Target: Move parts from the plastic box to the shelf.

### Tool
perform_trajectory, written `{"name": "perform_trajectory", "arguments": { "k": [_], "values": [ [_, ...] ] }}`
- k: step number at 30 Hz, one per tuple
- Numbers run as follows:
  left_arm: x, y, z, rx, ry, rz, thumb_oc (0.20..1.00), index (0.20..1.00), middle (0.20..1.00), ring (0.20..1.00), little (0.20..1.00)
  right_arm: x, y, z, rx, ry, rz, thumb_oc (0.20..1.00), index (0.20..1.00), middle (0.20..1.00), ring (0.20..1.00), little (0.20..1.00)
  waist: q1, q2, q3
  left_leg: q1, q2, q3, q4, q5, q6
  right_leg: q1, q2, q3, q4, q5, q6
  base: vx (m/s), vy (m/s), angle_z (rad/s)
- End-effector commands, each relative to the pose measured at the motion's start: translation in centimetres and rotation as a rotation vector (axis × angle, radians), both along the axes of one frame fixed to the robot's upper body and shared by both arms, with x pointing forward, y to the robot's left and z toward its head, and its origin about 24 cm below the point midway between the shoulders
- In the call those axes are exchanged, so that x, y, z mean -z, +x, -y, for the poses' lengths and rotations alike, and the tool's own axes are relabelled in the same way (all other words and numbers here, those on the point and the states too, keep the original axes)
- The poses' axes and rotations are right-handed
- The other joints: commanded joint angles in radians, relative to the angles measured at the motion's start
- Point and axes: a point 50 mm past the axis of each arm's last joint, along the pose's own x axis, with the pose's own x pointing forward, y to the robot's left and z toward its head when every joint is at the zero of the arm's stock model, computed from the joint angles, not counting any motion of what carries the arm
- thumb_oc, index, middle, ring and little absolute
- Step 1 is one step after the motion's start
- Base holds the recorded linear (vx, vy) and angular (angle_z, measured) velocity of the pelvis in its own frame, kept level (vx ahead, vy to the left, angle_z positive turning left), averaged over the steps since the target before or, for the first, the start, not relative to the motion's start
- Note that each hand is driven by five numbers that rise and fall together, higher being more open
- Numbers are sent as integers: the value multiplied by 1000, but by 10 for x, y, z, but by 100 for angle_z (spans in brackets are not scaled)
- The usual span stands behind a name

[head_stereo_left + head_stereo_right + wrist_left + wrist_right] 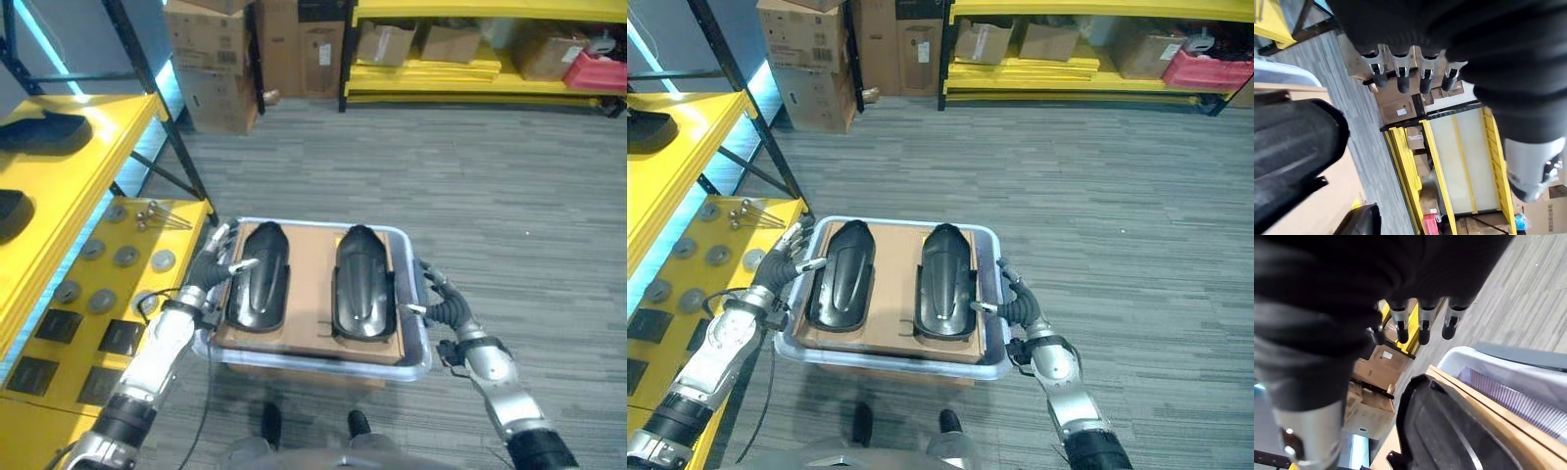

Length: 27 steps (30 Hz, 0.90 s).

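Parts first: two glossy black moulded shells, one at the robot's left [259, 275] and one at its right [362, 282], lie side by side on a brown cardboard sheet [312, 257] that tops the pale translucent plastic box [411, 367]. Lying flat and apart like that, each looks reachable from its own side. The left hand [212, 266] sits at the box's left edge, fingers straight and relaxed, tips reaching toward the near shell, gripping nothing. The right hand [439, 300] mirrors it at the right rim, also loose and empty. Both seem poised to lift a shell. The yellow metal shelf [93, 162] waits on the robot's left, already carrying dark parts. Whether any fingertip actually touches a shell or the rim, I can't tell, and the box's inside is hidden under the cardboard.
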Motion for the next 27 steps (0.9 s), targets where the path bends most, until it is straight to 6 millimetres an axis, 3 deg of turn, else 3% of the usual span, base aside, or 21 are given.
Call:
{"name": "perform_trajectory", "arguments": {
  "k": [1, 5, 9, 12, 14, 21, 27],
  "values": [
    [-20, 3, 7, 30, -40, 116, 1000, 1000, 1000, 1000, 1000, -25, 16, 9, 6, -52, 105, 1000, 1000, 1000, 1000, 1000, 4, -19, -43, -5, 65, 13, 2, -105, -7, -20, 20, -21, 1, -59, -14, -61, 9, -1],
    [-27, 5, 17, 76, -67, 144, 1000, 1000, 1000, 1000, 1000, -51, 38, 12, 35, -202, 220, 1000, 1000, 1000, 1000, 1000, 13, -16, -11, -79, 62, -1, 2, -96, -7, -91, 30, -33, 1, -51, -10, -121, -13, 2],
    [-31, 8, 26, 113, -78, 154, 1000, 1000, 1000, 1000, 1000, -68, 57, 8, 66, -239, 300, 1000, 1000, 1000, 1000, 1000, 26, -11, 13, -133, 60, -15, 2, -82, -8, -143, 39, -39, 1, -39, -10, -106, -14, 12],
    [-32, 9, 27, 119, -81, 155, 1000, 1000, 1000, 1000, 1000, -71, 63, 8, 81, -246, 312, 1000, 1000, 1000, 1000, 1000, 29, -9, 17, -147, 59, -20, 2, -77, -10, -156, 40, -44, 1, -35, -10, -42, -12, 4],
    [-33, 10, 31, 137, -93, 156, 1000, 1000, 1000, 1000, 1000, -75, 77, 7, 116, -232, 316, 1000, 1000, 1000, 1000, 1000, 40, -7, 41, -191, 55, -34, 2, -61, -13, -197, 47, -53, 1, -22, -13, -109, -33, 10],
    [-40, 17, 37, 140, -111, 178, 1000, 1000, 1000, 1000, 1000, -71, 91, 4, 152, -233, 273, 1000, 1000, 1000, 1000, 1000, 49, -6, 65, -260, 45, -43, 2, -39, -22, -260, 57, -63, 1, -6, -19, -47, -10, 10],
    [-40, 18, 43, 164, -98, 181, 1000, 1000, 1000, 1000, 1000, -41, 93, 5, 209, -233, 141, 1000, 1000, 1000, 1000, 1000, 57, 2, 69, -287, 39, -47, 2, -28, -24, -281, 58, -67, 1, -2, -23, -13, 0, 6]
  ]
}}
